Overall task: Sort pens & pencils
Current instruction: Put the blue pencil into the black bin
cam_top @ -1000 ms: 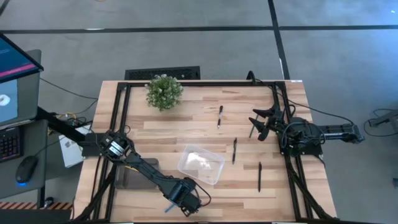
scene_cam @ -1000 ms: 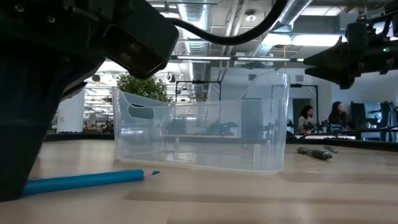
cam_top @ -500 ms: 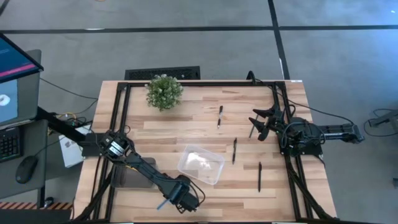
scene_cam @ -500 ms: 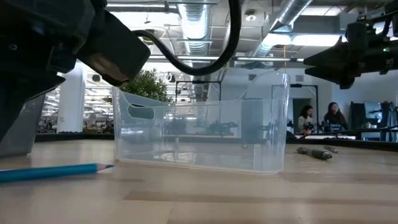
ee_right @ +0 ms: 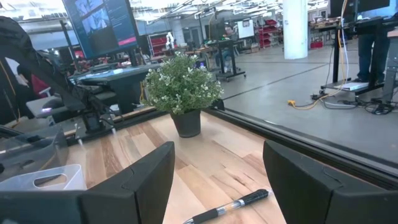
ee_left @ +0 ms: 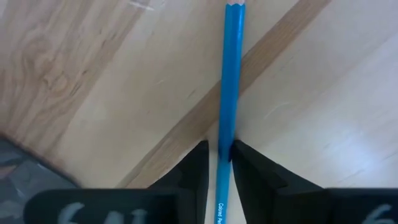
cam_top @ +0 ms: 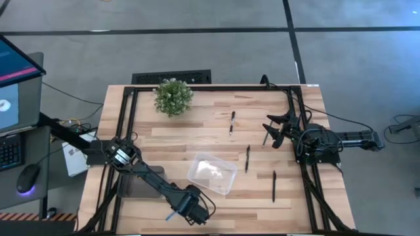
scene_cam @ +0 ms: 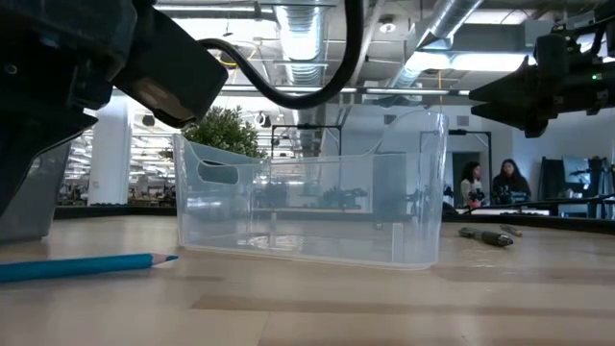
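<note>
Left wrist view: my left fingers (ee_left: 219, 163) stand slightly open around the blue pencil (ee_left: 229, 93) as it lies flat on the table (ee_left: 93, 74) (near its front edge). It could slip out and roll. My right fingers (ee_right: 217, 180) wait spread wide.
</note>
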`<state>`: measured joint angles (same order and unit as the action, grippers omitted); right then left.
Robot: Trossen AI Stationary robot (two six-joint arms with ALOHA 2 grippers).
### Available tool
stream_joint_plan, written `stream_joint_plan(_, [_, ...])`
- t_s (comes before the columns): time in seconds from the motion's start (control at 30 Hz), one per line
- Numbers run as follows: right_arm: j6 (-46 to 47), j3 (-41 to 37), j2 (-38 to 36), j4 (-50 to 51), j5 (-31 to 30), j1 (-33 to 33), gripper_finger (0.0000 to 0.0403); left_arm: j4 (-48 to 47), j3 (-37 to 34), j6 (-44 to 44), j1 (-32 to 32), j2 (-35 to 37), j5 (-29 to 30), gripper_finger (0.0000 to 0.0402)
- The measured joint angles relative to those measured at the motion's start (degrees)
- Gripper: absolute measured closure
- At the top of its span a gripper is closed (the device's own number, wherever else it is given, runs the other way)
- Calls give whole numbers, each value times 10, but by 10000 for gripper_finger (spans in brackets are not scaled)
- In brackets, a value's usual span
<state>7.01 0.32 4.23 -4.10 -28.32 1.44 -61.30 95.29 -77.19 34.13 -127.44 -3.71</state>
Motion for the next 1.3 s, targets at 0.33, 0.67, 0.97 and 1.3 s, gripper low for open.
stream_joint_plan(0.33, [0, 0, 0, 0, 0, 0, 135, 1, 0, 0, 0, 0, 3, 292])
stream_joint_plan(0.67, [0, 0, 0, 0, 0, 0, 135, 3, 0, 15, 1, 0, 32, 290])
stream_joint_plan(0.97, [0, 0, 0, 0, 0, 0, 135, 6, 0, 19, 2, 0, 32, 290])
stream_joint_plan(1.3, [0, 0, 0, 0, 1, 0, 135, 15, 0, 24, 2, 0, 23, 293])
